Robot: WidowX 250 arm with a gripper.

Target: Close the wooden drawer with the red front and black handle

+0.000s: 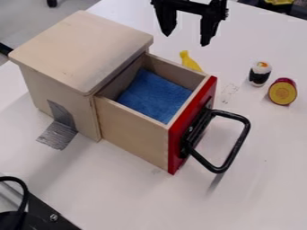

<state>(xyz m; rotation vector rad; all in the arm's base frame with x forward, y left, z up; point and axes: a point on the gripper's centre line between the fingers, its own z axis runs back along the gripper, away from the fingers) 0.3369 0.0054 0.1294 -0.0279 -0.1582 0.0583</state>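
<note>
Counter [126, 193]: white, running under everything I work over, with grey floor [27, 20] past its far left edge.
Lower left corner: black equipment [51, 215] with a curved black cable [25, 193].
Silver tape [58, 135]: stuck to the side of the box and bent down onto the counter.
Wooden box [81, 49]: pale, upright, with a flat overhanging top; it takes up much of the left half.
Drawer [129, 130]: pulled well out of the box toward the lower right, its inside facing up.
Blue cloth [156, 96]: lying inside the drawer, over its floor.
Red front [174, 152]: the drawer's outer face, seen at a slant.
My gripper [187, 40]: held above the far side of the drawer, pointing down, its two fingers spread wide apart with nothing in their grasp.
Yellow piece [189, 61]: on the counter just behind the drawer, below me, its lower end hidden by the drawer wall.
Black handle [235, 146]: a thick loop jutting right from the red front.
Faint marks [229, 92]: drawn on the counter, right of the drawer.
Toy sushi roll [260, 74]: black and white with an orange spot on top, standing on the counter.
Round piece [282, 92]: yellow face, dark red rim, just right of the roll.
</note>
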